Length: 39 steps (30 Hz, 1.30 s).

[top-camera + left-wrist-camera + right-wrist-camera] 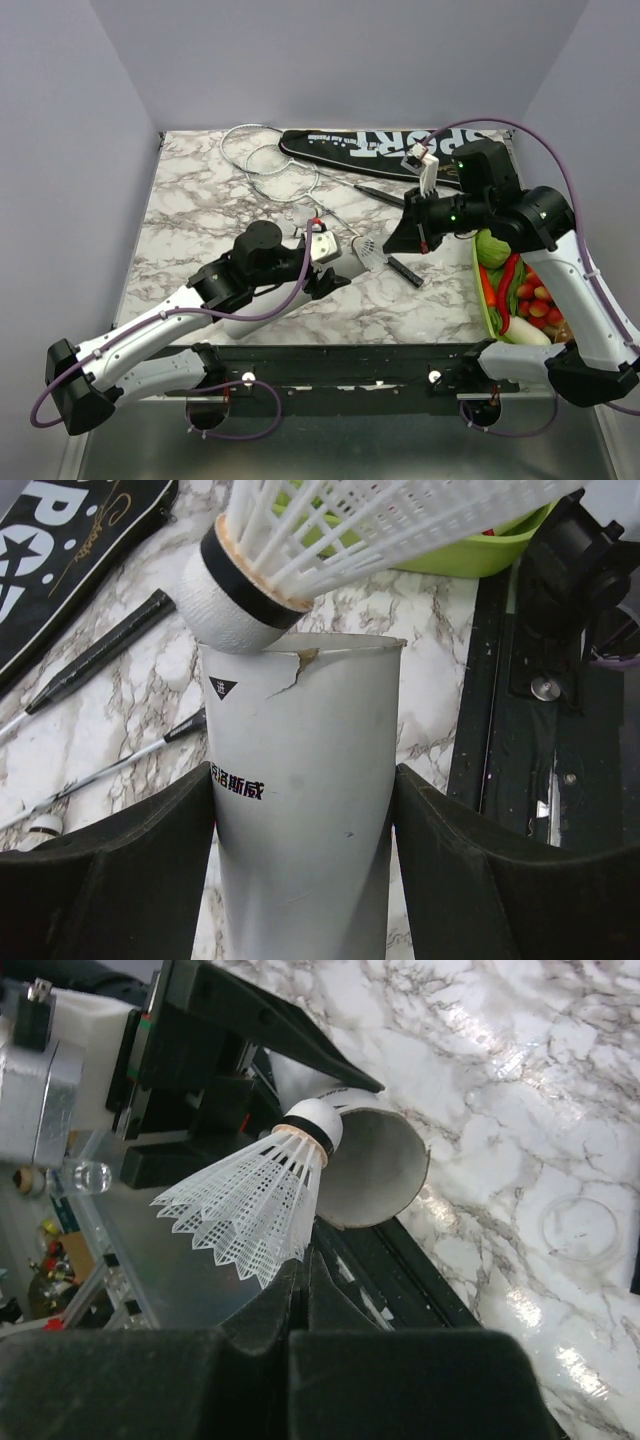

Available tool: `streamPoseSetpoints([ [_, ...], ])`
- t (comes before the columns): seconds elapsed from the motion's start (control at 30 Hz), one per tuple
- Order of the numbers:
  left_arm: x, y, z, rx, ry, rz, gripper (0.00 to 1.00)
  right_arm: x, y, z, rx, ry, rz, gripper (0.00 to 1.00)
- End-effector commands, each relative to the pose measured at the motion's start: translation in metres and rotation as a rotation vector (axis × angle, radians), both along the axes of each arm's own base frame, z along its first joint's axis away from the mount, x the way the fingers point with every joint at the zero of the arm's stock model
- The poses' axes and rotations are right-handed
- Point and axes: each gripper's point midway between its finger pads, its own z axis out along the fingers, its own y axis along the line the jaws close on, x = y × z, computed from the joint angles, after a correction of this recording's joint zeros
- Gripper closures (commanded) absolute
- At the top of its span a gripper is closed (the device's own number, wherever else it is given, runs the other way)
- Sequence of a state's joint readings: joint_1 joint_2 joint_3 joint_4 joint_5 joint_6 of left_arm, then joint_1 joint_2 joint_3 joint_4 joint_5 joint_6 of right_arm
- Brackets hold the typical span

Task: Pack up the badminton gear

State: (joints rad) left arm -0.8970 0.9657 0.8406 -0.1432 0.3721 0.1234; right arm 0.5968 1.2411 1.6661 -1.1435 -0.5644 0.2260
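Note:
My left gripper point(300, 880) is shut on a white cardboard tube point(300, 800), a finger on each side, with the torn open mouth facing away. My right gripper point(305, 1270) is shut on the skirt edge of a white plastic shuttlecock point(250, 1210). The shuttlecock's cork point(235, 600) rests at the rim of the tube mouth point(375, 1170). From above, tube point(338, 256) and shuttlecock point(369, 253) meet at mid-table. Two rackets point(270, 165) lie at the back with overlapping hoops, beside the black SPORT bag point(390, 145), which lies flat along the far edge.
A green tray point(478, 275) of vegetables stands at the right edge under my right arm. The racket handles point(100, 650) lie just beyond the tube. A clear round lid point(575, 1225) lies on the marble. The black base rail point(350, 365) runs along the near edge.

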Motion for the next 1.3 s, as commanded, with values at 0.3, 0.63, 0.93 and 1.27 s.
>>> streamPoseSetpoints([
  [0.3,-0.019,-0.005,0.035,-0.132,-0.067,-0.097,1.0,-0.055,-0.014,0.024,0.079,0.049,0.094,0.99],
  [0.63,-0.03,0.005,0.038,-0.152,-0.076,-0.113,1.0,-0.051,-0.011,0.017,0.075,0.08,0.077,0.99],
  [0.93,-0.033,0.006,0.042,-0.185,-0.081,-0.117,1.0,-0.035,0.007,-0.006,0.041,0.185,0.103,0.99],
  [1.27,-0.032,0.0,0.049,-0.214,-0.097,-0.123,1.0,-0.003,0.021,-0.025,-0.065,0.232,0.021,0.99],
])
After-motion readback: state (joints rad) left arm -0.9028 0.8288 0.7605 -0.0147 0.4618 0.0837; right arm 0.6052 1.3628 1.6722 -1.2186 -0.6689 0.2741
